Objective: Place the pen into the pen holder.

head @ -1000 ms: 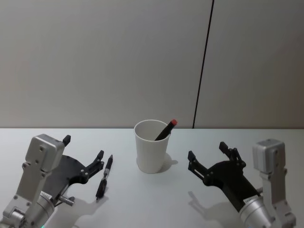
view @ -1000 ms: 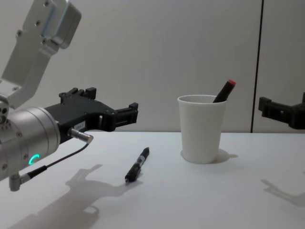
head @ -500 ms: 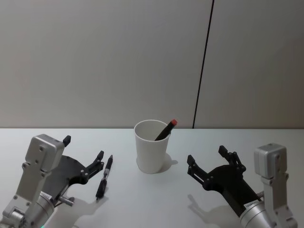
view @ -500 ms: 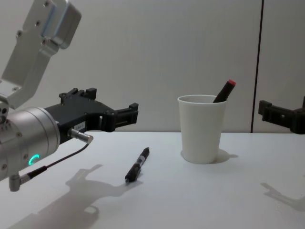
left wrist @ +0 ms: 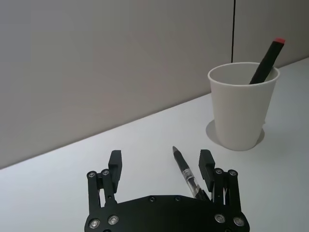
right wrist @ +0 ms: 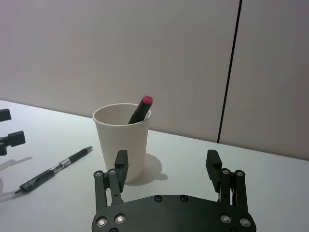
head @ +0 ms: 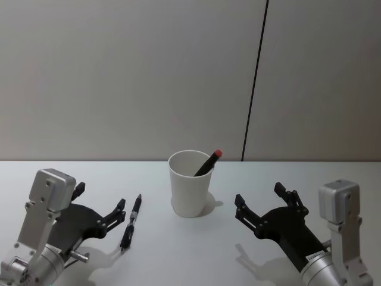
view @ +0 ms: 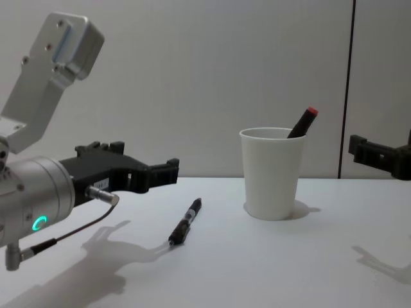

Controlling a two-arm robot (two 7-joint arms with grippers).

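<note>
Two pens: a black pen lies flat on the white table, left of the cup. A red-capped pen stands slanted inside the cup, with its cap above the rim.
Writing: no words can be read on either pen or on the cup. A small white sticker on the right arm's wrist carries print too small to make out.
Pen holder: the cup is plain white paper and stands upright mid-table, between the two grippers and apart from both.
Left gripper: it is raised off the table, left of the cup, with its fingers spread wide and nothing held.
Pen and left jaws: the black pen lies on the table just beside the finger nearer the cup. In the left wrist view it runs below the gap, close to that finger's inner side, so it seems to sit at the edge of the opening and not at its middle. No finger appears to touch it.
Pen's lie: its tip points away from the robot, angled slightly toward the cup and apart from it.
Right gripper: it is low over the table, right of the cup, with its fingers spread wide, holding nothing and aimed toward the cup.
Background: a grey wall with a dark vertical seam behind the cup.
</note>
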